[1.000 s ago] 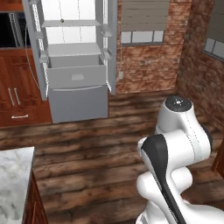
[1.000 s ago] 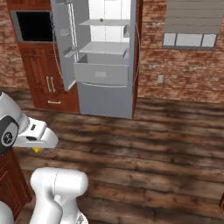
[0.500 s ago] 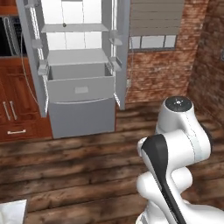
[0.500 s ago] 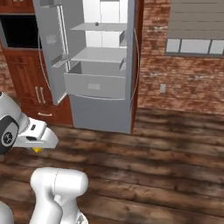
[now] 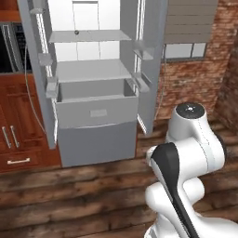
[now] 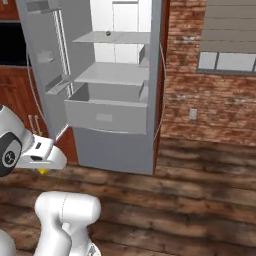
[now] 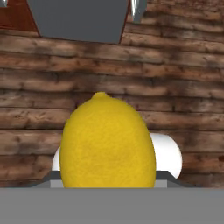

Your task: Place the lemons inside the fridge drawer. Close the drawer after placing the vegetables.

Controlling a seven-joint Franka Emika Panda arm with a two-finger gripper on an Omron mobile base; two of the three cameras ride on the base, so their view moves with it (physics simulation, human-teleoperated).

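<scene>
One bright-yellow lemon (image 7: 107,142) sits right in front of the hand camera, held in my gripper and hiding the fingertips. In the right base view my gripper (image 6: 44,167) hangs low at the left, shut on the lemon (image 6: 44,171), of which a yellow sliver shows under the hand. The fridge drawer (image 5: 95,116) is pulled out, a light-grey bin with a small rectangular mark on its front. It also shows in the right base view as the drawer (image 6: 106,119), ahead of and above the gripper. I can see into the drawer.
Both fridge doors (image 5: 149,65) stand swung open beside the drawer. Below it is a taller grey panel (image 5: 97,144), whose lower edge shows as grey panel (image 7: 78,19). Wooden cabinets (image 5: 18,135) stand left, a brick wall (image 6: 210,105) right. A small dark thing (image 6: 108,33) lies on an upper shelf.
The whole picture has shifted: the base has driven nearer the fridge, which now looms larger and more central. The lemon stays in the gripper at the same spot.
</scene>
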